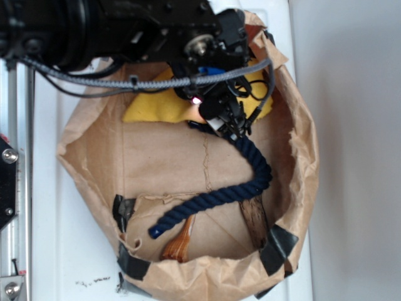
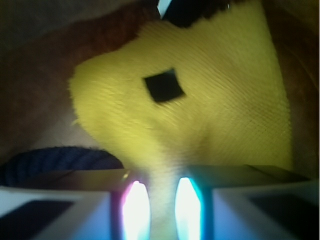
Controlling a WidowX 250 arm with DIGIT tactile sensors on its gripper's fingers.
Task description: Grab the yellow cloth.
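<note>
crumpled brown paper bag point(image 1: 94, 147) on white table holds bright yellow fuzzy cloth point(image 2: 210, 115) at far end; gripper point(image 2: 156, 207) pinches its near edge between narrowed fingers point(image 2: 136, 207), likely to lift; navy twisted rope point(image 1: 254, 169) just beside.

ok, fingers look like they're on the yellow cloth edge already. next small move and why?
Probably a short straight lift. In the wrist view the gripper has a fold of the yellow cloth pinched between its fingertips, so the grasp looks made. The navy rope lies beside the cloth, so rise slowly to avoid dragging it.
</note>
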